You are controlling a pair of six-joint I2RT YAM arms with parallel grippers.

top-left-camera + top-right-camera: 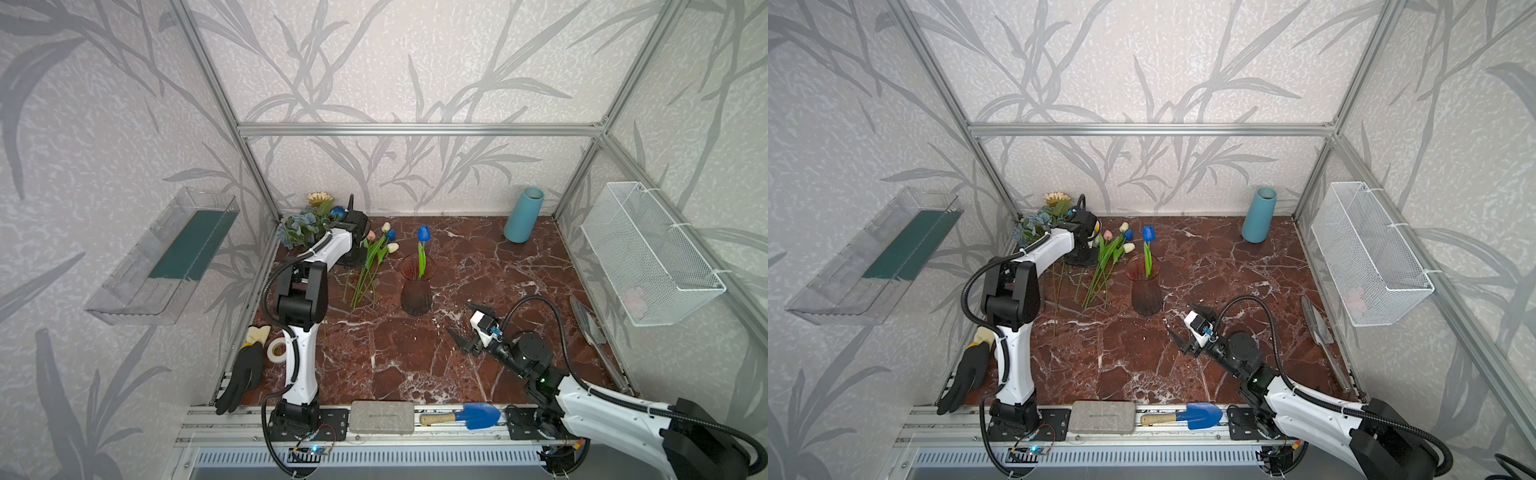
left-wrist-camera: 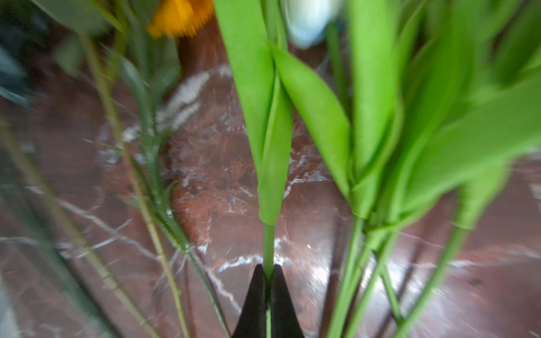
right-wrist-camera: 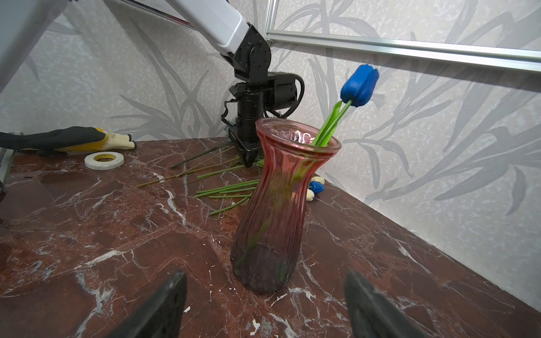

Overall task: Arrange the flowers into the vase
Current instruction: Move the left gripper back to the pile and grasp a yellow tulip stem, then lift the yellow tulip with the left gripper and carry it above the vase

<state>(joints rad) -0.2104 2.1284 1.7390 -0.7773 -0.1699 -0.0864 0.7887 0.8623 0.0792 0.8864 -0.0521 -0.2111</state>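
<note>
Stem (image 2: pixel 268 243) pinched by the closed left hand (image 2: pixel 268 273) runs straight ahead along the counter (image 1: pixel 478 257); upright vase (image 1: pixel 417 291) stands rightward, before the empty wide-open right hand (image 1: pixel 462 319).

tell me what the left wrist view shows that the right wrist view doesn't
Only the left wrist view: a close-up of the left gripper shut on one green tulip stem, and a blurred orange bloom. Only the right wrist view: the pink glass vase standing upright with a blue tulip in it, the open right gripper, a glove and a tape roll. Both: the red marble tabletop and loose green stems lying on it.
</note>
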